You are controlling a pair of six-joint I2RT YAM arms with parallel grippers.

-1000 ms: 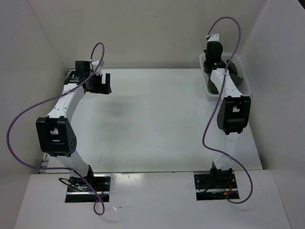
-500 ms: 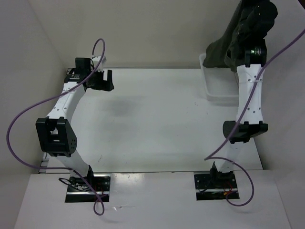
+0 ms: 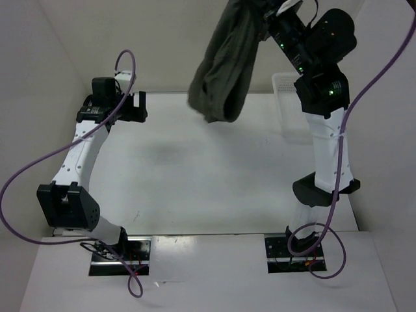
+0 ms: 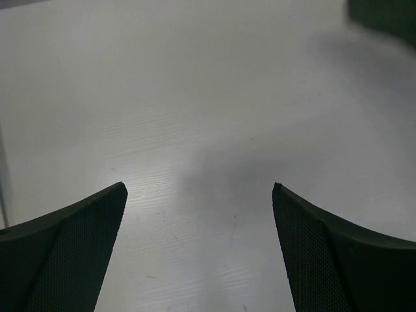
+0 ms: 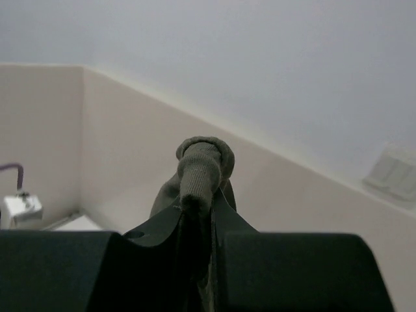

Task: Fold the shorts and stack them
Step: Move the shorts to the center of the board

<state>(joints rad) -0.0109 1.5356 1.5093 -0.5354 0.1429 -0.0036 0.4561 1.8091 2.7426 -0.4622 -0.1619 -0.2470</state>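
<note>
High over the counter's (image 3: 195, 169) far side: shorts (image 3: 224, 65) hang bunched from right claw (image 5: 200, 211).
Right claw pinches just a thin fold, rest dangles in a lump, looks clear of the surface. Small bite, so cloth could slip out on a fast swing, or land twisted & resist folding. Left claw (image 4: 198, 188) spread wide, empty, raised at left. Counter white, matte, faint scuffs; pale walls (image 3: 182, 45) on 3 sides; white basket (image 3: 284, 81) far right.
</note>
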